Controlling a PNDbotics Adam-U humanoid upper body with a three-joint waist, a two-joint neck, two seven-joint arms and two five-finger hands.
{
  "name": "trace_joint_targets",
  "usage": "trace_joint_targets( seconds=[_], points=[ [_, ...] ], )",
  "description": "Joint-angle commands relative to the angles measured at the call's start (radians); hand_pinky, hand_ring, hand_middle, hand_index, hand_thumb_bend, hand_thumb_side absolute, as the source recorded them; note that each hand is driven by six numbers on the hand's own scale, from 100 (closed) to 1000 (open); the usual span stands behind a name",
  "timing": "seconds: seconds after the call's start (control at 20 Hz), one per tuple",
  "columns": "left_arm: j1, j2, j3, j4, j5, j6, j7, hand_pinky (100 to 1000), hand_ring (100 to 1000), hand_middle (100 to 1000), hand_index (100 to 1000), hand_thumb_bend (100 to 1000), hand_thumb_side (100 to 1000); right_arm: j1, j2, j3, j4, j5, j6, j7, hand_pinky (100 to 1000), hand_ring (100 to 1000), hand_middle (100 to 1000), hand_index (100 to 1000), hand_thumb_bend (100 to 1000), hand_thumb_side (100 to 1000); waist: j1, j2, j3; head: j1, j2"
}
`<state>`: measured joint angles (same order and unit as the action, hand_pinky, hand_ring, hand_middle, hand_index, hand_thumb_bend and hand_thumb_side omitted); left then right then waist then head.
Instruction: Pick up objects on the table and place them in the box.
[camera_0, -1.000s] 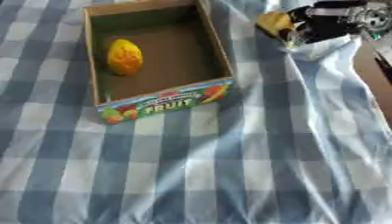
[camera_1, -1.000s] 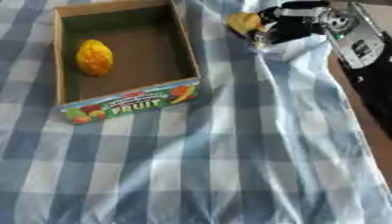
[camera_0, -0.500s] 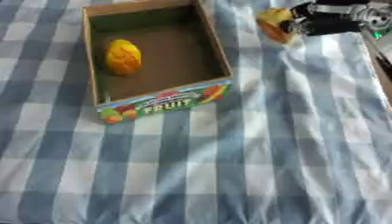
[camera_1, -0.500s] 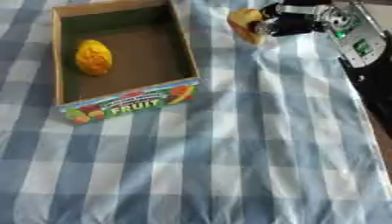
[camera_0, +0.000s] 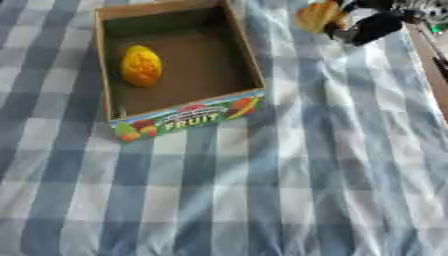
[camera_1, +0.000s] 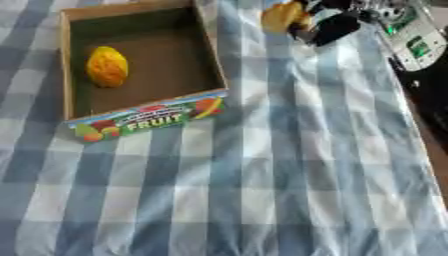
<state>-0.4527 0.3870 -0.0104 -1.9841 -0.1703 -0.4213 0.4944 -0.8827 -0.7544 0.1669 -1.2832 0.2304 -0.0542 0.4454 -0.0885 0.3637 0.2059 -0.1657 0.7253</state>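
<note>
A cardboard box (camera_0: 257, 71) with a "FRUIT" label on its front stands at the upper left of the checked cloth. One yellow-orange fruit (camera_0: 141, 65) lies inside it, near the left wall. At the top right my right hand (camera_0: 372, 26) is shut on an orange-yellow object (camera_0: 317, 15), held above the cloth to the right of the box. The hand's wrist runs off the top right corner. My left hand shows in neither view.
A blue and white checked cloth (camera_0: 289, 190) covers the table. The table's right edge (camera_0: 430, 65) shows at the far right. In the right eye view a part of my right arm with a small green window shows over that edge.
My right hand has lifted the orange-yellow object a little higher. The wrinkle it pulled in the cloth has flattened.
</note>
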Motion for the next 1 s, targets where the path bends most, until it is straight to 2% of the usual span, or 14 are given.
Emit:
trace_joint_targets(
  seconds=[0.05,0.2,0.4,0.75,0.9,1.0],
  points=[
    [-0.007,0.024,0.003,-0.016,0.005,0.000,0.000,783,872,809,915,322,402,-0.037,-0.047,-0.019,-0.141,-0.019,0.021,-0.057,816,858,421,414,100,100,0.004,-0.028,-0.002,-0.003,0.002],
    [-0.006,0.025,0.003,-0.016,0.005,-0.001,0.002,784,872,809,915,324,399,-0.076,-0.018,0.010,-0.254,0.021,0.037,-0.093,812,820,419,410,100,100,0.004,-0.031,-0.001,-0.010,0.004],
    [-0.011,0.022,0.002,-0.016,0.007,-0.009,0.005,783,871,808,914,335,386,-0.161,0.104,0.069,-0.300,0.117,0.035,-0.085,820,808,434,424,100,100,0.007,-0.035,0.004,-0.025,0.007],
    [-0.030,0.011,-0.004,-0.016,0.016,-0.041,0.008,783,868,804,911,352,366,-0.254,0.346,0.157,-0.173,0.303,-0.024,-0.089,821,806,440,431,100,100,0.011,-0.031,0.021,-0.050,0.008],
    [-0.035,0.007,-0.008,-0.016,0.020,-0.047,0.002,783,867,804,911,353,365,-0.275,0.421,0.176,-0.098,0.393,-0.053,-0.116,824,802,451,442,100,100,0.015,-0.029,0.027,-0.058,0.007],
    [-0.036,0.005,-0.009,-0.016,0.022,-0.048,0.000,784,868,804,911,353,362,-0.280,0.462,0.188,-0.033,0.463,-0.078,-0.133,825,815,493,494,100,100,0.016,-0.027,0.029,-0.064,0.005]
  ],
)
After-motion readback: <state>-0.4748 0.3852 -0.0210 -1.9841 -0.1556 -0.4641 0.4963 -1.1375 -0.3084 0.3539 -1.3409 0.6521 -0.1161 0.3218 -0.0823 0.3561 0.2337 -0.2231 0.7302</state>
